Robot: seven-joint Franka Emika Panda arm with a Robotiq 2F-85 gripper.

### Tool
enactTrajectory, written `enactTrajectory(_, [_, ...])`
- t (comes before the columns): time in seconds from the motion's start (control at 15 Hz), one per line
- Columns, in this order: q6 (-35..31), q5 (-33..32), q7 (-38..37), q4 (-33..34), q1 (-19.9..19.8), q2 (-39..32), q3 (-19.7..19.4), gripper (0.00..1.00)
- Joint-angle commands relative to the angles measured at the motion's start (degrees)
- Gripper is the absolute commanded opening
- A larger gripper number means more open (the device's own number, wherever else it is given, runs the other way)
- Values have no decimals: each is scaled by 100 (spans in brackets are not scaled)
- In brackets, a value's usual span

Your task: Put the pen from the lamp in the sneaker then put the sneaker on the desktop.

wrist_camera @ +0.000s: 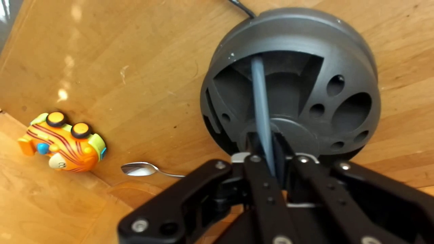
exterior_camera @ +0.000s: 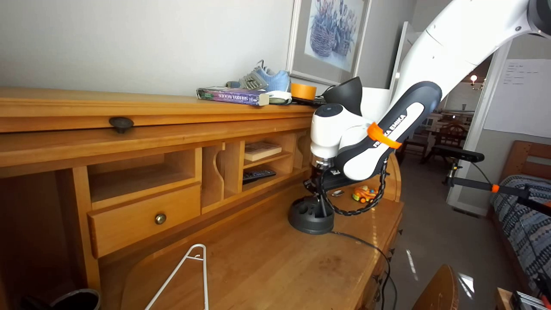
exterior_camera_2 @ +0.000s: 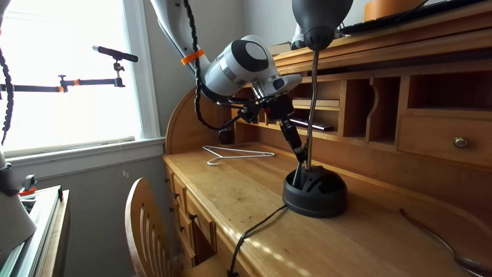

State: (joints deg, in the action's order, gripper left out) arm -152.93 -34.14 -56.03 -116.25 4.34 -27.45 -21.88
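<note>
The black lamp stands on the wooden desktop (exterior_camera: 258,267), its round base (exterior_camera_2: 315,202) down and its shade (exterior_camera: 348,95) up. The base, with its holes and open compartment, also fills much of the wrist view (wrist_camera: 291,34). A grey-blue pen (wrist_camera: 260,91) leans up out of the open compartment; it shows in an exterior view (exterior_camera_2: 296,176) too. My gripper (wrist_camera: 266,137) is shut on the pen's upper part, just above the base and close beside the lamp's neck (exterior_camera_2: 312,115). The grey-blue sneaker (exterior_camera: 275,82) sits on the upper shelf, partly behind a book.
A white hanger (exterior_camera: 198,258) lies on the desktop. A spoon (wrist_camera: 139,168) and an orange toy car (wrist_camera: 64,145) lie near the lamp base. The lamp's cord (exterior_camera_2: 257,229) runs over the front edge. The book (exterior_camera: 232,95) and orange round object (exterior_camera: 303,91) are on the shelf.
</note>
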Motion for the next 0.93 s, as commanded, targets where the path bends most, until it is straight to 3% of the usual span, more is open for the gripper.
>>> enactTrajectory(0.0, [49,35,-13,-98,49,98,1,3])
enactTrajectory(0.53, [-12,548,587,-844,-49,1318,563,3])
enactTrajectory(0.87, [-21,500,684,-1254,-72,2302,847,3])
